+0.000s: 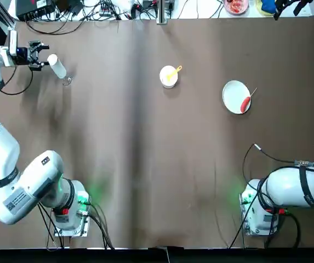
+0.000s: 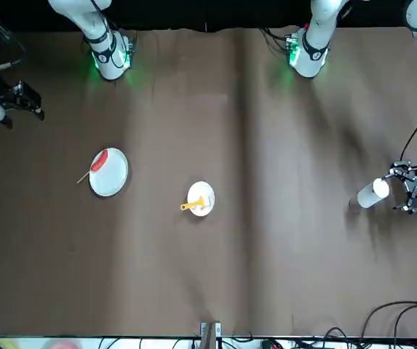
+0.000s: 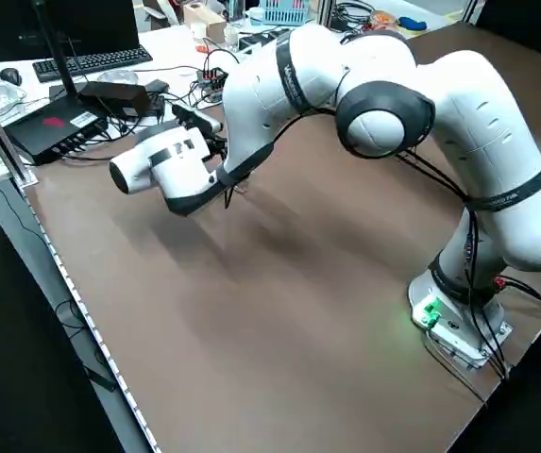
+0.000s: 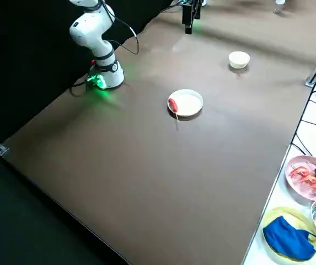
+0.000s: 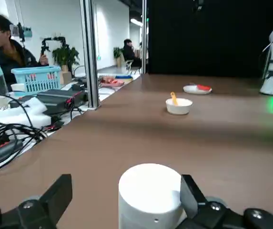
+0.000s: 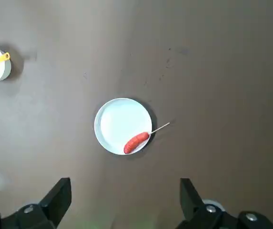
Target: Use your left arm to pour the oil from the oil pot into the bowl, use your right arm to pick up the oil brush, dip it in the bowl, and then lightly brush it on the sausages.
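The white oil pot (image 1: 57, 66) stands near the table's far left corner. My left gripper (image 1: 43, 55) is level with it and open, and the pot's round cap (image 5: 149, 191) sits between the fingers (image 5: 55, 196) with a gap on the left only. The small white bowl (image 1: 168, 76) sits at the far middle with the yellow-handled oil brush (image 1: 176, 70) resting in it. To its right, the red sausage (image 1: 245, 103) on its stick lies at the edge of the flat white plate (image 1: 234, 94). My right gripper (image 2: 30, 102) hangs open high above the plate (image 6: 119, 121).
Cables and electronics (image 1: 91, 8) line the far edge. Off the table's right side are dishes of food (image 4: 311, 178) and a blue cloth (image 4: 288, 238). A keyboard (image 3: 91, 62) and boxes sit off the left side. People (image 5: 3, 40) are beyond the table.
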